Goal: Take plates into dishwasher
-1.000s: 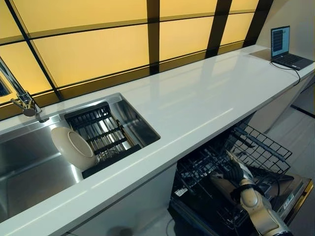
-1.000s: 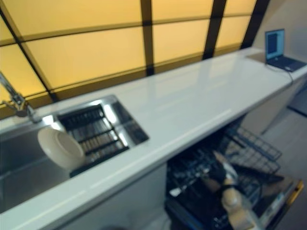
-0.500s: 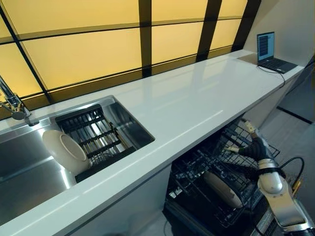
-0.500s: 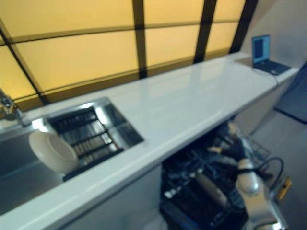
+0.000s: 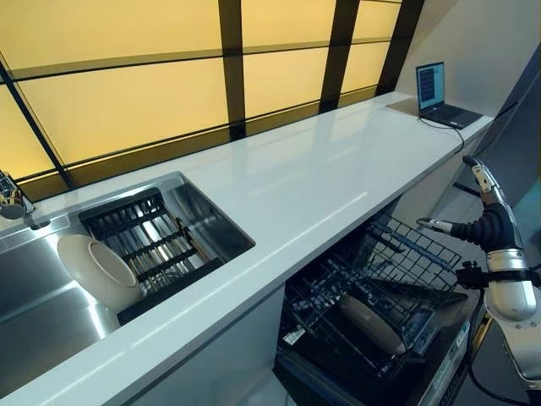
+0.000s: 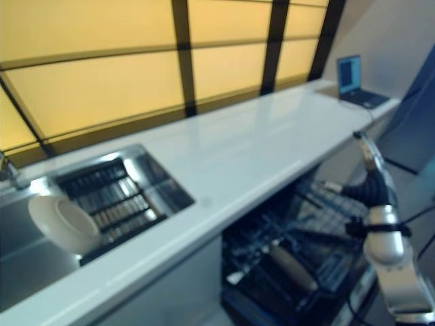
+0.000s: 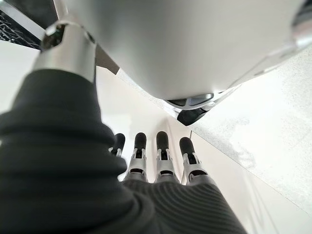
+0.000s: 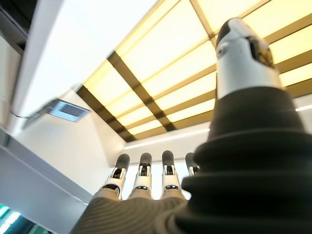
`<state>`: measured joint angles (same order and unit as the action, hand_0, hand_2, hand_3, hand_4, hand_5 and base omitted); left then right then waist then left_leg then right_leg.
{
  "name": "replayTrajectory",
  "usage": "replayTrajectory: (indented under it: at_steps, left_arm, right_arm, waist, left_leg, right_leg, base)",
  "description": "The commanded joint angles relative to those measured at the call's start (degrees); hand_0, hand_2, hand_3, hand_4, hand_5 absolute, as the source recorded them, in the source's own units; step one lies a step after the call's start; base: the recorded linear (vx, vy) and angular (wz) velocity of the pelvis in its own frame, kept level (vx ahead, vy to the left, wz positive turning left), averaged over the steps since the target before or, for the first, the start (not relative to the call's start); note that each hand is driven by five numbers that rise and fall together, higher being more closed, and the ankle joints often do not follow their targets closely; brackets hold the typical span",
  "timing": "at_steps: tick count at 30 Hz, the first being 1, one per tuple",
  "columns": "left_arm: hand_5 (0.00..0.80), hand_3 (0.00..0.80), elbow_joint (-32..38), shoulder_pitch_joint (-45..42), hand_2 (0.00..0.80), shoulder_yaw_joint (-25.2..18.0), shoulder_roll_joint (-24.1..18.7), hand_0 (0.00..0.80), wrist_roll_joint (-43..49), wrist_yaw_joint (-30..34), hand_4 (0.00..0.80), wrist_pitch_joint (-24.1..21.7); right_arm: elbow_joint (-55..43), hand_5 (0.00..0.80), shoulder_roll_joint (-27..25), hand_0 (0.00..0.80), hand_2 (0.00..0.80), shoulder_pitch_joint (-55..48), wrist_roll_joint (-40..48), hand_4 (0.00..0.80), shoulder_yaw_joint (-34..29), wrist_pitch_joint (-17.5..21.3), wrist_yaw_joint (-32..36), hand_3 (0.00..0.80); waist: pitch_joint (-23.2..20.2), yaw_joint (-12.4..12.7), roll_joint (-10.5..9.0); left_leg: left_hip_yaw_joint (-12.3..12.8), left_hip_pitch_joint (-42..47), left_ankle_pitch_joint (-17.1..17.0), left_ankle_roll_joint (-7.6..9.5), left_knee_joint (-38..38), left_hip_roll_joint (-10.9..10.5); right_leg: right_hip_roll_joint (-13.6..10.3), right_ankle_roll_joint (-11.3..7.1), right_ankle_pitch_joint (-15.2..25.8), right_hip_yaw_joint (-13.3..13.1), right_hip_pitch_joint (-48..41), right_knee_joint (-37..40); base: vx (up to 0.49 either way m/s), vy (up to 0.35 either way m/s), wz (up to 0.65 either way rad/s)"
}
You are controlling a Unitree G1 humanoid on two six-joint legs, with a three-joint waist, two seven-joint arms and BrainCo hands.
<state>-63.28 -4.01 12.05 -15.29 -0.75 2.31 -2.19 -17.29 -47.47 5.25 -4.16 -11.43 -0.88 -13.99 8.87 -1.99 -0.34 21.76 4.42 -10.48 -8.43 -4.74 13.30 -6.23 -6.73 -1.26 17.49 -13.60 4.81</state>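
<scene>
A cream plate (image 5: 93, 271) leans on the dark drying rack (image 5: 144, 241) inside the steel sink (image 5: 42, 330). Below the counter, another cream plate (image 5: 372, 323) stands on edge in the pulled-out lower dishwasher rack (image 5: 397, 279). My right hand (image 5: 490, 224) is raised to the right of that rack, above it and clear of the plate, open with fingers straight and holding nothing; its fingers (image 8: 144, 175) show straight in the right wrist view. My left hand (image 7: 163, 156) shows only in the left wrist view, fingers straight, holding nothing.
A long white counter (image 5: 321, 178) runs from the sink to an open laptop (image 5: 435, 89) at its far right end, under amber window panels. A faucet (image 5: 10, 201) stands at the sink's back left. The open dishwasher door (image 5: 439, 372) juts out below the rack.
My right hand has come up out of the dishwasher rack and moved right, leaving the plate standing in the rack. The head camera has also shifted, sliding the whole scene left.
</scene>
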Motion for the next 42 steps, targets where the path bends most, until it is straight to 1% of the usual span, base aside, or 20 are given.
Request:
replayTrajectory:
  at_steps: [1, 3, 8, 13, 16, 18, 20, 21, 22, 23, 24, 25, 26, 28, 31, 33, 35, 37, 39, 42]
  left_arm:
    - [0.000, 0.000, -3.1, 2.7, 0.000, -1.0, -1.9, 0.000, 0.1, -0.5, 0.000, -1.1]
    - [0.000, 0.000, -3.7, 2.3, 0.000, -1.6, -1.9, 0.000, -1.9, -1.6, 0.000, -1.6]
    - [0.000, 0.000, -4.2, 1.3, 0.000, -2.7, -2.1, 0.000, -1.3, -2.4, 0.000, -2.3]
    - [0.000, 0.000, -4.4, 1.3, 0.000, -3.3, -2.8, 0.000, -1.4, -2.3, 0.000, -2.7]
    - [0.000, 0.000, -4.3, 2.2, 0.000, -3.3, -3.5, 0.000, -2.1, -2.2, 0.000, -2.6]
    - [0.000, 0.000, -4.0, 2.9, 0.000, -3.0, -3.6, 0.000, -2.6, -2.3, 0.000, -2.2]
    - [0.000, 0.000, -3.9, 3.6, 0.000, -2.5, -3.7, 0.000, -2.2, -2.4, 0.000, -1.6]
    - [0.000, 0.000, -3.9, 4.1, 0.000, -2.2, -3.7, 0.000, -2.1, -2.5, 0.000, -1.4]
    - [0.000, 0.000, -3.4, 4.9, 0.000, -1.5, -4.0, 0.000, -2.0, -2.5, 0.000, -0.6]
    - [0.000, 0.000, -3.4, 4.9, 0.000, -1.5, -4.0, 0.000, -2.0, -2.5, 0.000, -0.6]
    - [0.000, 0.000, -2.9, 5.8, 0.000, -0.7, -4.2, 0.000, -2.4, -3.1, 0.000, 0.2]
    - [0.000, 0.000, -2.3, 6.2, 0.000, -0.5, -4.5, 0.000, -3.1, -3.6, 0.000, 1.1]
    - [0.000, 0.000, -2.2, 6.5, 0.000, -0.1, -4.7, 0.000, -3.3, -3.6, 0.000, 1.4]
    - [0.000, 0.000, -1.6, 7.0, 0.000, -0.1, -4.9, 0.000, -3.7, -3.8, 0.000, 2.0]
    - [0.000, 0.000, -1.9, 7.0, 0.000, -0.9, -5.6, 0.000, -3.5, -4.6, 0.000, 2.7]
    - [0.000, 0.000, -2.4, 6.5, 0.000, -2.1, -6.4, 0.000, -2.7, -4.4, 0.000, 3.2]
    - [0.000, 0.000, -2.9, 6.1, 0.000, -2.8, -6.7, 0.000, -2.5, -4.5, 0.000, 3.3]
    - [0.000, 0.000, -3.0, 5.4, 0.000, -4.0, -7.1, 0.000, -2.2, -4.4, 0.000, 3.2]
    - [0.000, 0.000, -3.0, 5.0, 0.000, -4.8, -7.7, 0.000, -2.4, -4.4, 0.000, 3.0]
    - [0.000, 0.000, -2.1, 4.6, 0.000, -5.4, -8.0, 0.000, -3.2, -4.9, 0.000, 3.0]
  right_arm:
    - [-4.2, 0.000, -5.4, 0.000, 0.000, 8.0, 4.1, 0.000, -2.9, 2.9, 1.6, 0.000]
    - [-3.5, 0.000, -8.0, 0.000, 0.000, 10.3, 7.4, 0.000, -2.5, 3.5, 3.7, 0.000]
    - [-2.3, 0.000, -9.9, 0.000, 0.000, 14.6, 11.5, 0.000, -0.9, 5.4, 7.8, 0.000]
    - [0.4, 0.000, -11.0, 0.000, 0.000, 20.8, 14.8, 0.000, 3.3, 4.1, 10.2, 0.000]
    - [4.6, 0.000, -11.6, 0.000, 0.000, 26.8, 15.8, 0.000, 7.2, 3.8, 10.3, 0.000]
    - [6.4, 0.000, -11.5, 0.000, 0.000, 29.7, 15.5, 0.000, 9.1, 4.4, 9.9, 0.000]
    - [8.4, 0.000, -11.1, 0.000, 0.000, 32.4, 14.7, 0.000, 11.1, 4.2, 8.8, 0.000]
    - [9.3, 0.000, -10.7, 0.000, 0.000, 33.6, 14.6, 0.000, 12.0, 4.2, 8.4, 0.000]
    - [10.6, 0.000, -10.4, 0.000, 0.000, 34.7, 13.9, 0.000, 13.0, 4.1, 8.1, 0.000]
    - [10.6, 0.000, -10.4, 0.000, 0.000, 34.8, 13.9, 0.000, 13.0, 4.2, 8.1, 0.000]
    - [11.5, 0.000, -10.0, 0.000, 0.000, 35.3, 13.7, 0.000, 13.9, 4.5, 7.0, 0.000]
    - [12.3, 0.000, -10.0, 0.000, 0.000, 36.3, 13.7, 0.000, 15.1, 4.8, 6.5, 0.000]
    - [12.7, 0.000, -10.0, 0.000, 0.000, 37.1, 13.2, 0.000, 15.5, 4.3, 6.1, 0.000]
    - [14.6, 0.000, -10.4, 0.000, 0.000, 39.7, 12.8, 0.000, 16.7, 3.5, 6.6, 0.000]
    - [17.5, 0.000, -11.1, 0.000, 0.000, 44.6, 13.3, 0.000, 18.9, 2.0, 7.3, 0.000]
    - [19.3, 0.000, -11.4, 0.000, 0.000, 46.8, 12.6, 0.000, 20.6, 2.1, 7.4, 0.000]
    - [19.5, 0.000, -11.5, 0.000, 0.000, 46.8, 11.7, 0.000, 21.2, 2.5, 7.8, 0.000]
    - [18.5, 0.000, -11.5, 0.000, 0.000, 46.2, 9.9, 0.000, 21.4, 1.8, 8.8, 0.000]
    - [17.7, 0.000, -11.8, 0.000, 0.000, 45.9, 8.7, 0.000, 21.7, 1.2, 10.2, 0.000]
    - [17.8, 0.000, -12.7, 0.000, 0.000, 46.0, 7.5, 0.000, 22.6, 1.8, 11.0, 0.000]
  waist:
    - [-1.2, 1.3, -1.84]
    - [-1.4, 2.4, -2.46]
    - [-1.9, 4.6, -3.36]
    - [-2.9, 7.0, -4.45]
    - [-3.4, 8.6, -5.20]
    - [-3.6, 9.2, -5.60]
    - [-3.6, 9.7, -5.87]
    - [-3.7, 9.8, -5.79]
    - [-3.8, 10.0, -5.34]
    - [-3.9, 10.0, -5.23]
    - [-3.6, 9.8, -4.30]
    - [-3.3, 8.9, -3.61]
    - [-3.0, 8.5, -3.23]
    - [-2.9, 7.6, -2.78]
    - [-2.7, 7.9, -3.47]
    - [-2.5, 6.8, -4.44]
    - [-2.4, 6.1, -4.96]
    - [-2.3, 5.6, -5.08]
    - [-2.3, 6.0, -5.17]
    - [-2.5, 7.2, -5.58]
  left_leg:
    - [-0.8, -5.1, 2.5, 0.48, 3.5, 0.8]
    - [-1.4, -5.8, 3.2, 0.54, 4.8, 0.2]
    - [-2.6, -6.9, 4.8, 1.18, 6.7, -1.3]
    - [-4.2, -7.9, 6.9, 2.71, 8.7, -3.7]
    - [-6.1, -8.1, 8.5, 4.39, 9.8, -5.8]
    - [-7.2, -8.1, 9.5, 5.87, 10.2, -7.3]
    - [-8.9, -7.4, 10.6, 7.93, 9.7, -9.6]
    - [-9.9, -7.0, 10.9, 8.85, 9.2, -10.6]
    - [-11.9, -6.2, 11.5, 10.68, 8.4, -12.4]
    - [-11.8, -6.4, 11.3, 10.71, 8.4, -12.3]
    - [-13.8, -5.1, 12.2, 12.43, 8.2, -14.0]
    - [-15.3, -4.0, 12.5, 12.97, 7.7, -14.6]
    - [-16.5, -3.3, 12.4, 13.10, 7.1, -15.0]
    - [-19.5, -2.3, 11.9, 12.80, 5.8, -15.7]
    - [-21.5, -1.0, 12.2, 11.75, 4.7, -16.1]
    - [-25.2, 0.2, 13.0, 10.92, 4.1, -16.6]
    - [-27.8, 0.7, 13.6, 10.62, 3.6, -17.0]
    - [-30.6, 1.6, 14.2, 10.41, 2.9, -16.9]
    - [-31.6, 1.5, 14.2, 10.15, 3.1, -16.3]
    - [-31.5, 0.7, 13.2, 9.20, 3.4, -15.3]
  right_leg:
    - [0.8, 2.99, -2.8, -1.9, -0.1, -2.4]
    - [0.4, 2.82, -2.6, -1.5, -0.6, -1.9]
    - [-0.9, 2.05, -2.1, -0.2, -1.6, -1.2]
    - [-3.5, 0.24, -2.2, 1.4, -2.4, -2.5]
    - [-6.4, -1.22, -3.2, 2.5, -2.2, -6.7]
    - [-8.9, -1.84, -1.4, 2.6, -0.7, -11.3]
    - [-12.3, -1.99, 3.3, 1.5, 2.1, -19.4]
    - [-13.6, -1.95, 5.3, 0.4, 3.7, -23.4]
    - [-15.8, -1.95, 9.0, -1.9, 6.1, -31.1]
    - [-15.6, -1.87, 9.3, -1.9, 6.2, -30.9]
    - [-16.3, -1.51, 11.7, -4.8, 9.0, -39.7]
    - [-14.2, -1.15, 12.3, -8.0, 13.0, -44.1]
    - [-12.4, -0.31, 10.9, -9.2, 14.8, -44.6]
    - [-8.9, 1.40, 8.0, -9.5, 17.6, -40.3]
    - [-7.7, 1.30, 6.3, -8.2, 18.0, -30.2]
    - [-4.7, 0.15, 7.3, -11.2, 18.8, -18.0]
    - [-3.0, -0.64, 7.8, -14.2, 19.2, -12.2]
    - [-1.3, -1.16, 8.3, -16.0, 19.5, -9.3]
    - [-0.8, -1.03, 6.5, -15.8, 18.6, -9.8]
    - [-0.7, -0.72, 5.8, -14.5, 15.3, -7.5]
  base:
    - [0.058, 0.054, 0.01]
    - [0.084, 0.091, 0.00]
    - [0.090, 0.113, 0.04]
    - [0.095, 0.190, 0.24]
    - [0.120, 0.280, 0.30]
    - [0.095, 0.256, 0.37]
    - [0.115, 0.310, 0.33]
    - [0.156, 0.401, 0.53]
    - [0.112, 0.290, 0.49]
    - [0.173, 0.365, 0.77]
    - [0.166, 0.286, 0.85]
    - [0.211, 0.310, 0.93]
    - [0.171, 0.144, 0.83]
    - [0.192, 0.003, 1.19]
    - [0.216, -0.152, 1.10]
    - [0.276, -0.250, 1.00]
    - [0.245, -0.201, 0.89]
    - [0.221, -0.188, 1.04]
    - [0.132, -0.207, 0.81]
    - [0.051, -0.214, 0.75]
